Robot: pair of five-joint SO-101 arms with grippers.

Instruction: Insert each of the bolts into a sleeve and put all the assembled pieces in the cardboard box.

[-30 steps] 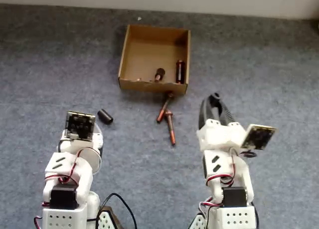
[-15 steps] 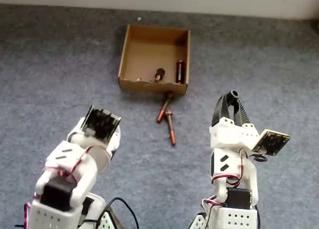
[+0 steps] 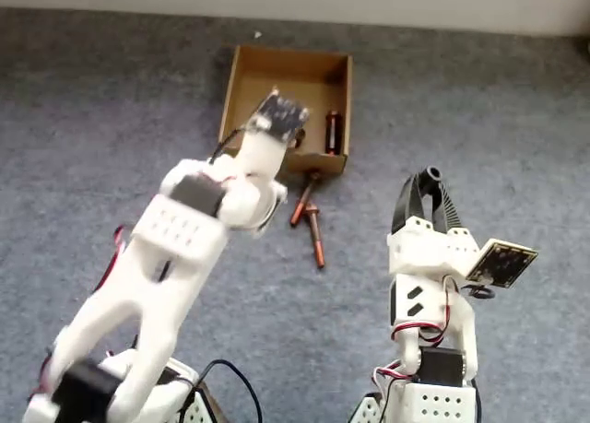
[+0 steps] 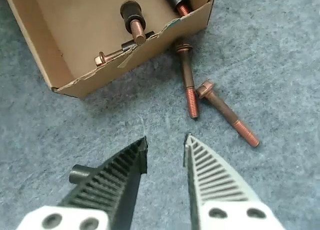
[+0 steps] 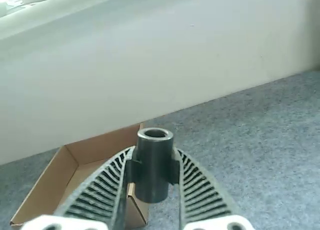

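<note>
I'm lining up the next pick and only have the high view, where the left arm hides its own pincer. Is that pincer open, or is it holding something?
Observer: The left pincer is open and empty, above the carpet just short of the cardboard box.
Operator: Any sleeve near it?
Observer: Yes, a loose sleeve lies on the carpet beside that pincer, partly hidden behind it.
Operator: And what is the right pincer gripping?
Observer: The right pincer is shut on a second sleeve, black and upright, with its open bore facing up.
</note>
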